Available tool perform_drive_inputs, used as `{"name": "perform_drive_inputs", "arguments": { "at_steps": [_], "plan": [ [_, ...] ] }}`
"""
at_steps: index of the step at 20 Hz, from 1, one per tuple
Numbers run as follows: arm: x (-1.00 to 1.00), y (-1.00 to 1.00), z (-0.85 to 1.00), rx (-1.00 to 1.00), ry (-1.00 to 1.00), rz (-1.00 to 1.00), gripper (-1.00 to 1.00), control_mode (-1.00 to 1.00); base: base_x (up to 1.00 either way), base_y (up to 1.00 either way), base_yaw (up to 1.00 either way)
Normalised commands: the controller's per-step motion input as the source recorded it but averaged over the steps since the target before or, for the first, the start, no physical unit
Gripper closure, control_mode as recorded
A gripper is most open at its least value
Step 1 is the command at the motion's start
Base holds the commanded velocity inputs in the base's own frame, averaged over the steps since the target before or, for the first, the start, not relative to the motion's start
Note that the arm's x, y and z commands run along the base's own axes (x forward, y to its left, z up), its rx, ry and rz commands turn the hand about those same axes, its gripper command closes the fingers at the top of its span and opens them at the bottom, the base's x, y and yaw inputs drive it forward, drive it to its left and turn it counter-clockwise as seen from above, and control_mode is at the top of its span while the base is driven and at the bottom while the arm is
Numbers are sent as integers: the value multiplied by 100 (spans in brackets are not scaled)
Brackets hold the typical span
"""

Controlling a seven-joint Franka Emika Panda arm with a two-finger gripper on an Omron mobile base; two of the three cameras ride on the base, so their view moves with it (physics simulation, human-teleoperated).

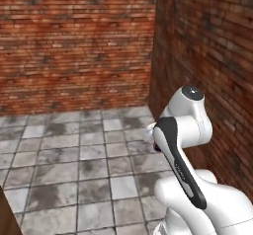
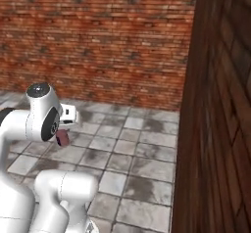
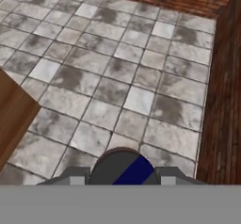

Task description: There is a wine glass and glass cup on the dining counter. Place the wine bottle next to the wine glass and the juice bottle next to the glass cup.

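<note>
My gripper (image 3: 121, 177) is shut on a small dark bottle with a dark blue-purple patch, the juice bottle (image 3: 123, 167), whose rounded body bulges up between the two fingertips (image 3: 77, 176). In the right base view a short maroon bit of the juice bottle (image 2: 62, 138) hangs under the white hand, held over the floor. A sliver of it (image 1: 156, 147) peeks past the arm in the left base view. The wine glass, glass cup, wine bottle and dining counter are out of view.
Grey tiled floor (image 3: 122, 72) lies under the hand. Red brick walls (image 1: 74, 41) meet in a corner ahead. A dark brick wall (image 2: 215, 129) stands close on the right. A brown wooden corner (image 3: 14, 115) juts in at the hand view's left.
</note>
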Motion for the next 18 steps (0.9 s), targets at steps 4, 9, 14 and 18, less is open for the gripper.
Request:
{"name": "perform_drive_inputs", "arguments": {
  "at_steps": [4, 9, 14, 18],
  "plan": [
    [0, 0, 0, 0, 0, 0, 100, 100, 94, 1, 12],
    [0, 0, 0, 0, 0, 0, 100, 100, 94, 3, 18],
    [0, 0, 0, 0, 0, 0, 100, 100, 89, 0, 29],
    [0, 0, 0, 0, 0, 0, 100, 100, 81, 0, 40]
  ]
}}
